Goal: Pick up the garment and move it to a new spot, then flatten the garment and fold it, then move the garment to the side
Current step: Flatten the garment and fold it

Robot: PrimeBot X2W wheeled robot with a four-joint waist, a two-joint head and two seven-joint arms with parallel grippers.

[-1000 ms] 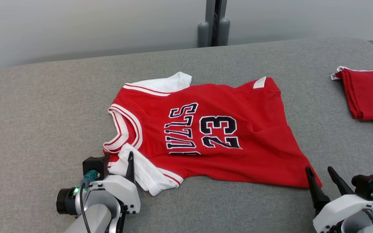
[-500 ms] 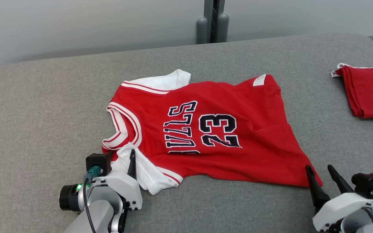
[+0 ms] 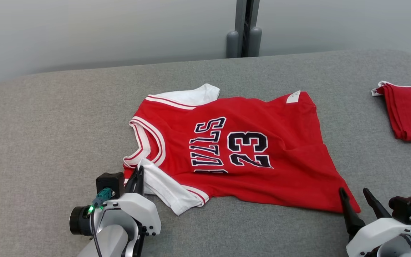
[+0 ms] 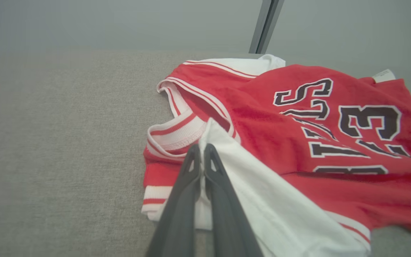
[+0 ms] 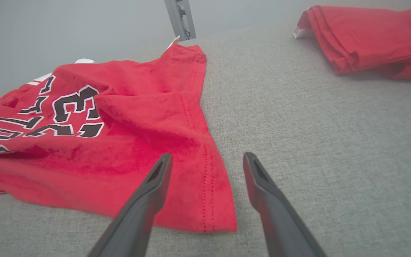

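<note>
The garment (image 3: 284, 142) is a red jersey with white sleeves and dark "BULLS 23" lettering, lying roughly flat and wrinkled on the grey padded table (image 3: 48, 125). My left gripper (image 3: 138, 173) sits at its near-left corner, by the collar. The left wrist view shows that gripper (image 4: 201, 149) shut, with the white sleeve fabric (image 4: 262, 200) pinched between its fingers. My right gripper (image 3: 353, 192) stands open at the near-right hem corner. Seen from the right wrist, the right gripper (image 5: 207, 157) straddles the hem edge of the garment (image 5: 137, 142) just above the cloth.
A folded red cloth (image 3: 410, 114) lies at the table's right edge, also in the right wrist view (image 5: 369, 32). A grey post (image 3: 244, 28) stands behind the table against a pale wall. Bare grey surface stretches left of the jersey and along the front.
My left gripper's fingers have closed together on the white sleeve. The right gripper has stayed open at the hem corner. The head camera has shifted slightly.
</note>
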